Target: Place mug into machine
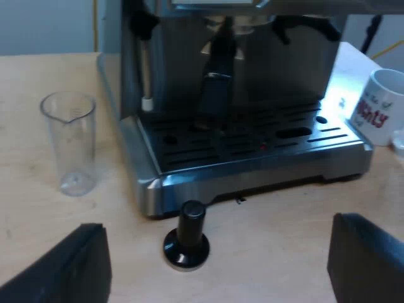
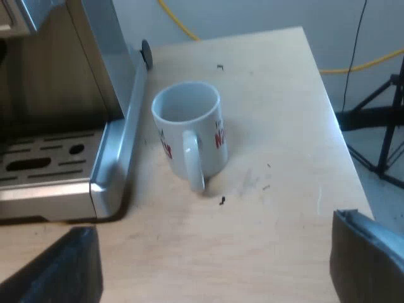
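- Measuring glass (image 1: 69, 142): clear, cylindrical, spouted; stands upright on the pale wooden table (image 1: 38, 208), set apart from the machine's corner.
- Tamper (image 1: 187, 235): black knob on a round base; stands just before the tray's front edge.
- Espresso machine (image 1: 284, 76): brushed metal. Slotted metal drip tray (image 1: 252, 142) is judged the mug's destination. Holder (image 1: 216, 88) is locked in above it, dark handle jutting out.
- Mug (image 2: 189, 132): white glazed ceramic with red lettering; upright on the table just beside the machine's side, not yet on the tray. Handle faces the right gripper (image 2: 214, 265), probably for an easy grasp.
- Right gripper: fingers spread wide, empty.
- Left gripper (image 1: 214, 271): fingers likewise spread, empty; hovers near the tamper.
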You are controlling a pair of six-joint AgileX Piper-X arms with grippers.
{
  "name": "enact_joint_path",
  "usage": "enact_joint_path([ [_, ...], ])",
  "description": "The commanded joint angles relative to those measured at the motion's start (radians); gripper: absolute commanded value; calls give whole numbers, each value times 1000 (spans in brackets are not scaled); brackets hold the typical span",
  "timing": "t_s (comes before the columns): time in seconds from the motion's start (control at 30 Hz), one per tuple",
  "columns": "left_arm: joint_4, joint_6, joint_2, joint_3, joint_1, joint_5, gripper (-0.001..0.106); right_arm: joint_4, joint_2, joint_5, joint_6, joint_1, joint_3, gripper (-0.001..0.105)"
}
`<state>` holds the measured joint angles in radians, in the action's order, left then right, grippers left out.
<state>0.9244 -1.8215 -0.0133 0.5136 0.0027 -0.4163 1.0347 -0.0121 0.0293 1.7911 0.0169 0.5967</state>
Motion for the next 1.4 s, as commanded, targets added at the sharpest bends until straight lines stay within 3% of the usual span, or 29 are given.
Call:
enact_joint_path([
  [0.03, -21, 10, -9, 27, -27, -7, 71, -5, -11, -1, 8, 1, 41, 82],
  [0.17, -41, 50, 57, 77, -54, -7, 71, -5, 41, -1, 30, 1, 94, 82],
  [0.37, -93, 52, 129, 130, -105, -7, 71, -5, 128, -1, 75, 1, 162, 82],
  [0.57, -149, 52, 192, 149, -199, -29, 71, -5, 225, 26, 75, 1, 225, 82],
  [1.1, -376, 52, 435, 168, -336, -74, 71, -5, 379, 66, 75, 1, 231, 82],
  [1.4, -505, 52, 598, 170, -461, -74, 71, -5, 426, 66, 75, 1, 231, 82],
])
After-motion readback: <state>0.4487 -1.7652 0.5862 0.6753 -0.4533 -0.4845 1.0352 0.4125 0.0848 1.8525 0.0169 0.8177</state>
